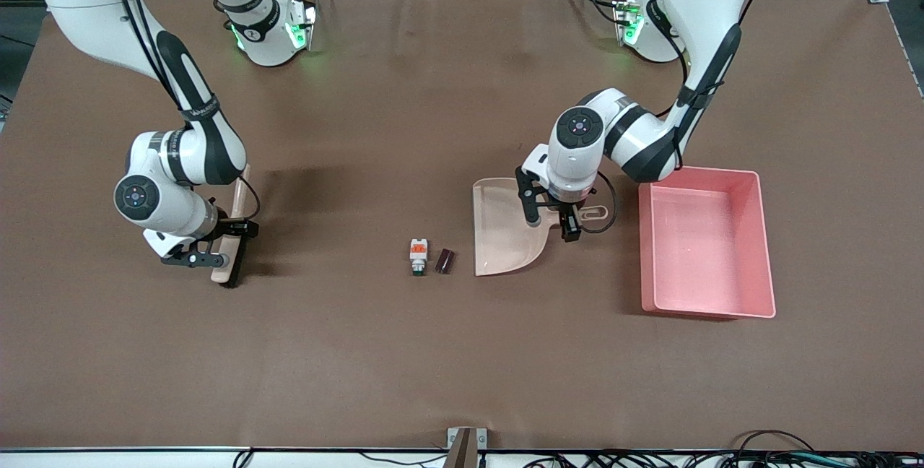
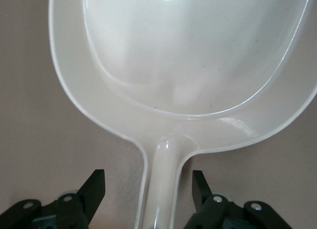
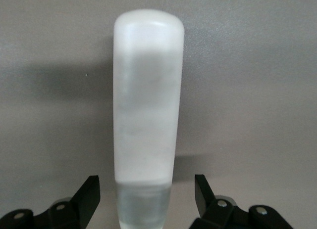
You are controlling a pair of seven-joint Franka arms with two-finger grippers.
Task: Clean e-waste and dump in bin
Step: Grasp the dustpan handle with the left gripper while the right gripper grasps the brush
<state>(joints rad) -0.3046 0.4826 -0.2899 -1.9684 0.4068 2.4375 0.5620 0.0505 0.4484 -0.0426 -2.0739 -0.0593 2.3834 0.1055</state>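
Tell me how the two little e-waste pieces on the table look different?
The white block is pale, with an orange top and a green end; the dark block is brown-black all over. The white block looks slightly longer and points straight toward the front camera, while the dark block sits slightly tilted. Both are tiny, lying side by side near the dustpan.

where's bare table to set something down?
Free: the wide strip nearer the front camera than the e-waste and bin, and the stretch between brush and e-waste. Crowded: e-waste, dustpan and bin sit close in a row.
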